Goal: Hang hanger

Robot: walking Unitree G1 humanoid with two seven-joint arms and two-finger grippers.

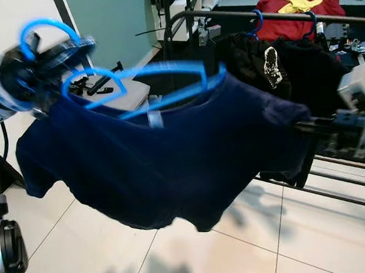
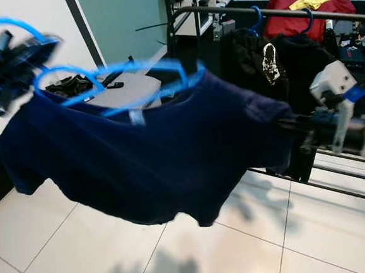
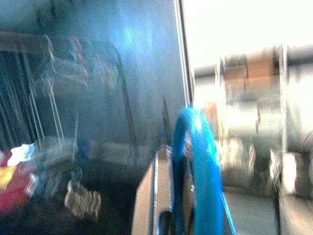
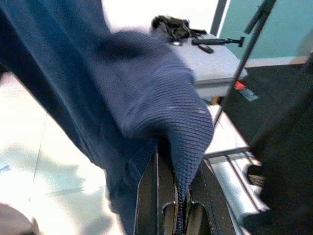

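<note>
A blue plastic hanger (image 1: 159, 81) carries a navy T-shirt (image 1: 171, 156), held out in the air in front of the clothes rack rail (image 1: 325, 16). My left gripper (image 1: 53, 55) is up at the left, shut on the hanger's hook (image 3: 195, 161), which runs between its fingers (image 3: 159, 196) in the blurred left wrist view. My right gripper (image 1: 303, 127) is at the right, shut on the shirt's sleeve (image 4: 166, 122); the cloth is pinched between its black fingers (image 4: 146, 196). The shirt is stretched between both grippers, below and left of the rail.
Black garments (image 1: 272, 66) hang from the rail on blue hangers (image 1: 259, 20). A red cloth with a yellow item (image 1: 298, 4) lies behind. The rack's lower bars (image 1: 350, 183) run at the right. A grey table (image 1: 129, 96) with black items stands behind the shirt. White tiled floor (image 1: 198, 255) lies below.
</note>
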